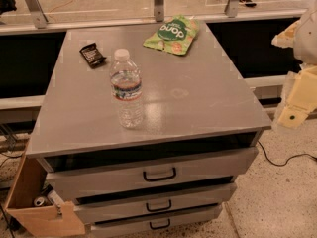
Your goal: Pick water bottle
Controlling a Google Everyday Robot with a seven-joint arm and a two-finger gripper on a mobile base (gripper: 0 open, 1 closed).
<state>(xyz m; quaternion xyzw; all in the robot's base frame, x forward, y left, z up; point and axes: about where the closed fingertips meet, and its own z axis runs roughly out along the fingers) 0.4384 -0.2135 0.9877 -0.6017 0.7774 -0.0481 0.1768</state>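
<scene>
The water bottle [127, 89] stands upright, white cap on, on the left-front part of the grey drawer cabinet's top [208, 108]. It is well apart from the gripper [298, 99], which hangs off the cabinet's right side, beyond the top's edge and touching nothing that can be seen. The gripper shows only as pale yellow and white parts cut off by the right border. How wide it is spread cannot be made out, and nothing is seen in its hold. Behind the bottle a small black snack packet [92, 54] lies near the left-rear corner, and a green snack bag [172, 33] lies near the right-rear corner. Three drawers [159, 174] with black handles sit partly pulled out below. A cardboard box [34, 214] stands on the floor at the left, its contents hard to make out.
</scene>
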